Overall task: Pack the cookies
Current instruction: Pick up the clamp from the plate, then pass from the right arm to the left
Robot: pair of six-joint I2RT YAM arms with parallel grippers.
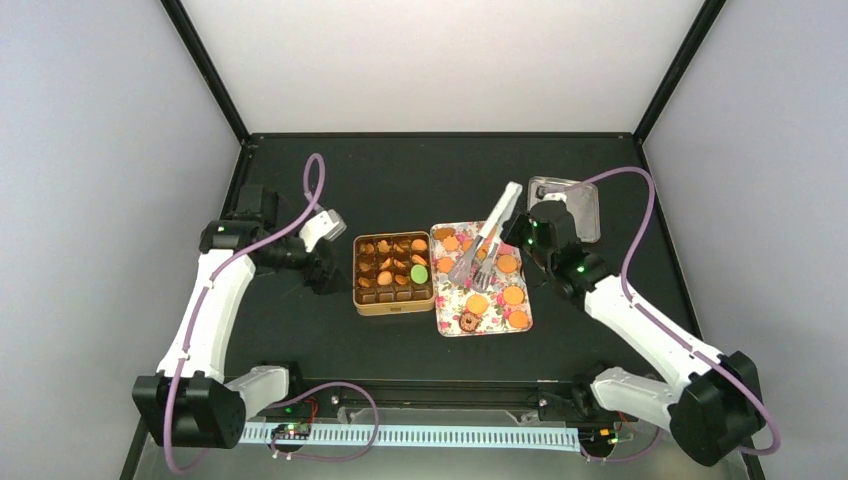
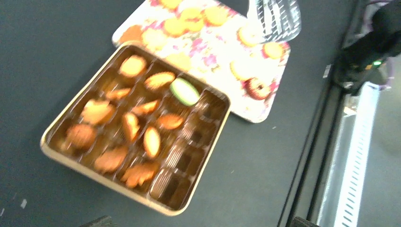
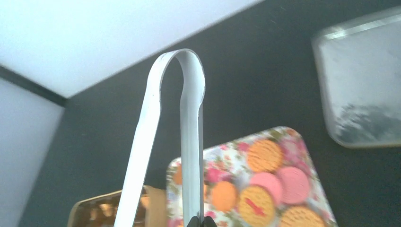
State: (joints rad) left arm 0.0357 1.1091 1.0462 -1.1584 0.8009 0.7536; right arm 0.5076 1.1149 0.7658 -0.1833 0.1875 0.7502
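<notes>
Cookies [image 1: 392, 262] partly packed in square tin [image 1: 394, 306], rest on flowered tray [image 1: 447, 322] just beside it.
Right gripper [image 1: 522, 232] pinched shut on tongs [image 1: 488, 235], tips above tray; left gripper [image 1: 323, 268] spread wide, just left of tin, holding nothing; green cookie [image 1: 419, 273] in tin's column nearest tray; grey lid [image 1: 585, 205] at table's far right.

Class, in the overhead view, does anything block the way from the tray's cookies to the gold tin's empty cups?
Nothing visible does. The floral tray lies right beside the open gold tin; only the tongs hang over the cookies.
</notes>
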